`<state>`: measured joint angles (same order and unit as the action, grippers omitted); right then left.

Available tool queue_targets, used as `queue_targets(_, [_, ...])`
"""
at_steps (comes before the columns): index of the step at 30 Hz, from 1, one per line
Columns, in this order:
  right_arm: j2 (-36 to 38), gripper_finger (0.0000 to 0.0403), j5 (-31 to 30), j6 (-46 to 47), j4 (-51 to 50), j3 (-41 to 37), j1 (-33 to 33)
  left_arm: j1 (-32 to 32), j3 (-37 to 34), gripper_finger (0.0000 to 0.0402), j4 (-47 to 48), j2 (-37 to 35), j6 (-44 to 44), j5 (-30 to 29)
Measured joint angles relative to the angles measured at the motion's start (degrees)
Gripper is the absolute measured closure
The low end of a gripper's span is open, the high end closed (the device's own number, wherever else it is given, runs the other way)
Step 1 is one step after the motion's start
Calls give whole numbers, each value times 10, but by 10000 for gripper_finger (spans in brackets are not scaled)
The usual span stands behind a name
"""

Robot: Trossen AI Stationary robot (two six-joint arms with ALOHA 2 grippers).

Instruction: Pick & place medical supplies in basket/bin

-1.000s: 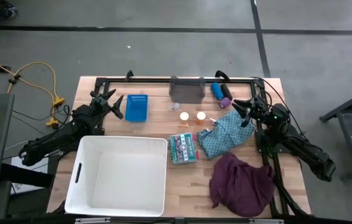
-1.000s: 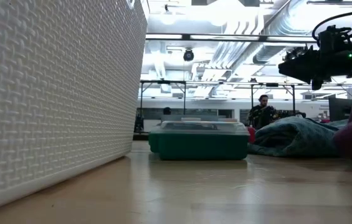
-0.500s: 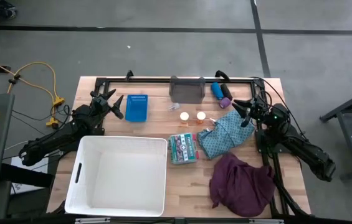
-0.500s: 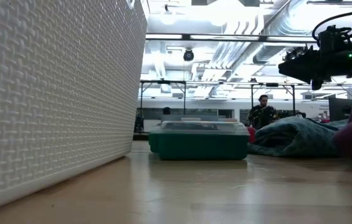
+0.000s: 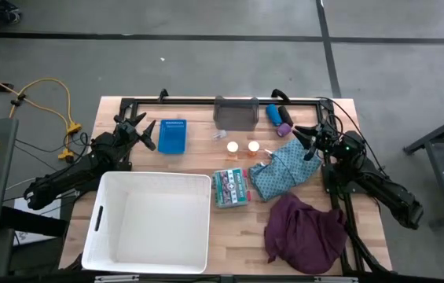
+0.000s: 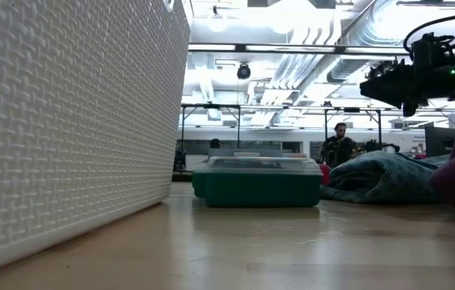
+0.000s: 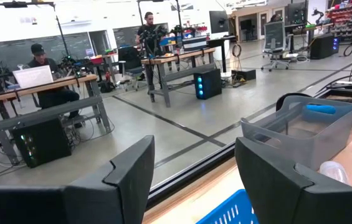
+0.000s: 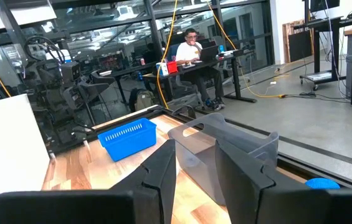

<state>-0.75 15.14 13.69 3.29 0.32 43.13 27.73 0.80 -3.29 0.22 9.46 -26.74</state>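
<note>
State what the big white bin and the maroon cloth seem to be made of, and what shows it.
White bin: probably moulded plastic, matte; its wall shows a regular woven-look embossed pattern in the low view. Maroon cloth: soft fabric, matte, lying crumpled in loose folds on the wooden table.

Overhead, table-level, two wrist views

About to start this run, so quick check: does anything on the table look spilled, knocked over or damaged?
Nothing stands out. The maroon cloth and the teal patterned cloth lie crumpled, not folded. Both orange bottles stand upright. The white bin sits square to the table edge. The left gripper and right gripper are open and hold nothing.
</note>
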Motion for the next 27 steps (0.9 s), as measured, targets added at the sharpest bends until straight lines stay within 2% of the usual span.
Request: queue_targets(27, [0,302,0,17,0,0,0,0,0,185,0,0,0,2])
